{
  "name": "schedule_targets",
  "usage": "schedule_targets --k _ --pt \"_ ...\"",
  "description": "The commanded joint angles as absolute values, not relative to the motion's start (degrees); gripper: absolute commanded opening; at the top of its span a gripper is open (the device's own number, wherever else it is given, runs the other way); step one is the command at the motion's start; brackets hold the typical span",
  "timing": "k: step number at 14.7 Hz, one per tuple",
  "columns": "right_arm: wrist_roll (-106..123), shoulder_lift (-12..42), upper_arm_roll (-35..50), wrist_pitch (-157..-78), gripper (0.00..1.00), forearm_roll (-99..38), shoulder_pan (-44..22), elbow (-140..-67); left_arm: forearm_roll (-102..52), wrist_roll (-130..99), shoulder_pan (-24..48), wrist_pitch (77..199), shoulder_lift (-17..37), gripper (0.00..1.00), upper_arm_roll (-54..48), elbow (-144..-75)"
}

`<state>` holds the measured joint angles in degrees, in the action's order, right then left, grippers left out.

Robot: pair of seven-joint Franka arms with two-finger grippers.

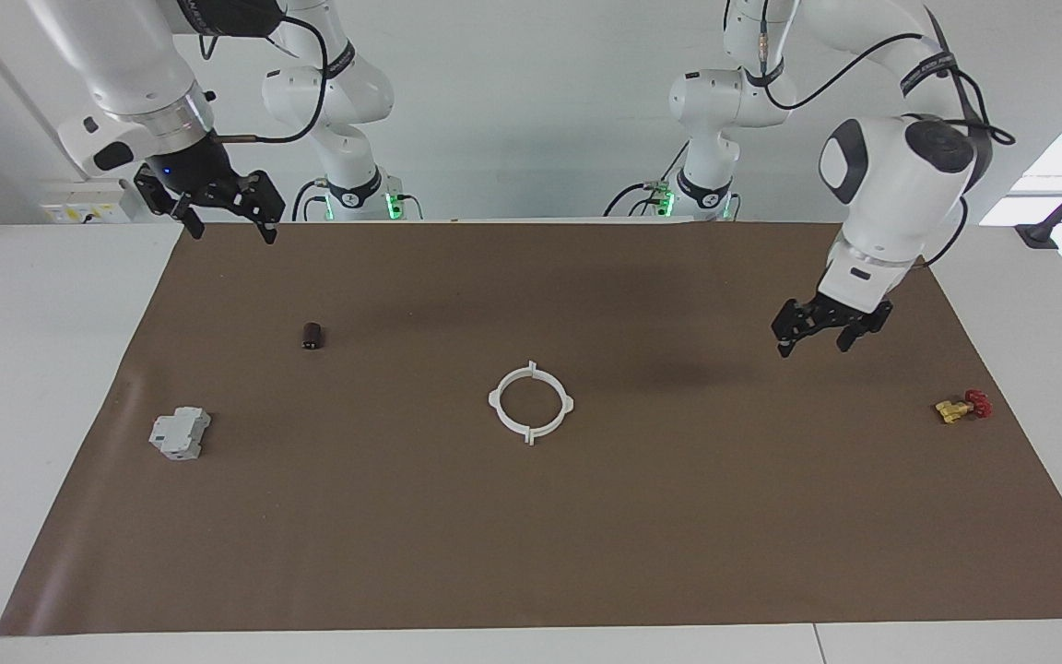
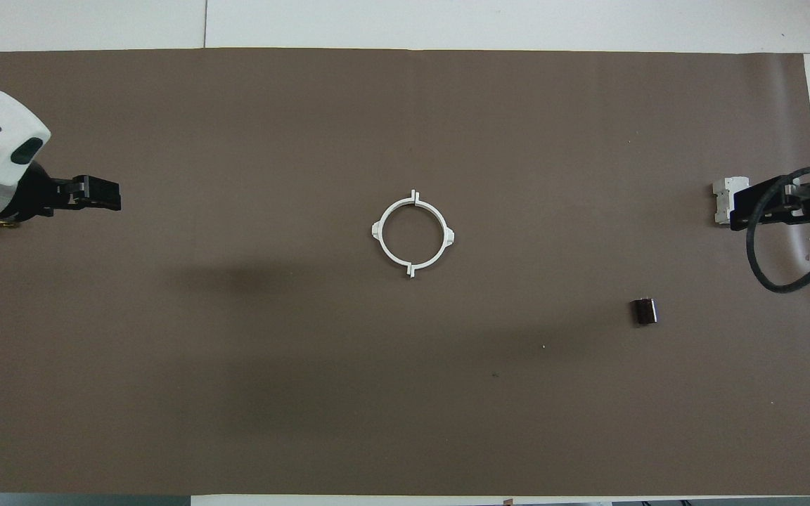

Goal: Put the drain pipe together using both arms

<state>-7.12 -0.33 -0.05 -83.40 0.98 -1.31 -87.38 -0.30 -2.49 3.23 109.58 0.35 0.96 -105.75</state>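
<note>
The drain pipe's two white half-ring arcs lie joined as one ring [image 1: 531, 432] flat on the brown mat [image 1: 531, 553] at the middle of the table; the ring also shows in the overhead view [image 2: 413, 199]. No gripper touches it. My left gripper [image 1: 817, 339] is open and empty, raised over the mat toward the left arm's end; it shows in the overhead view [image 2: 106, 195]. My right gripper [image 1: 229, 221] is open and empty, raised high over the mat's edge at the right arm's end; it shows in the overhead view [image 2: 739, 207].
A grey boxy block [image 1: 180, 432] [image 2: 721, 200] lies at the right arm's end. A small dark cylinder [image 1: 312, 335] [image 2: 645, 311] lies nearer to the robots than the block. A yellow valve with a red knob [image 1: 962, 407] lies at the left arm's end.
</note>
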Motion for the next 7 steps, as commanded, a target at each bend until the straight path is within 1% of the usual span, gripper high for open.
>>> schedule_targets --k 1,3,5,7 --pt "-5.6 -0.3 0.2 -83.8 1.00 0.5 -1.1 -87.4 -1.1 -0.2 1.1 101.0 -0.3 1.00 0.6 -99.7" --pt "-5.7 -0.3 0.2 -83.7 1.00 0.5 -1.1 -87.4 -1.0 -0.2 0.8 95.1 0.5 1.00 0.7 -93.5" --pt "-5.7 -0.3 0.1 -83.7 1.00 0.5 -1.1 -87.5 -0.9 -0.2 0.0 91.1 1.5 1.00 0.6 -89.5" --pt "-5.7 -0.4 0.1 -83.7 1.00 0.5 -1.1 -87.5 -1.1 -0.3 -0.1 88.3 1.8 1.00 0.6 -87.5"
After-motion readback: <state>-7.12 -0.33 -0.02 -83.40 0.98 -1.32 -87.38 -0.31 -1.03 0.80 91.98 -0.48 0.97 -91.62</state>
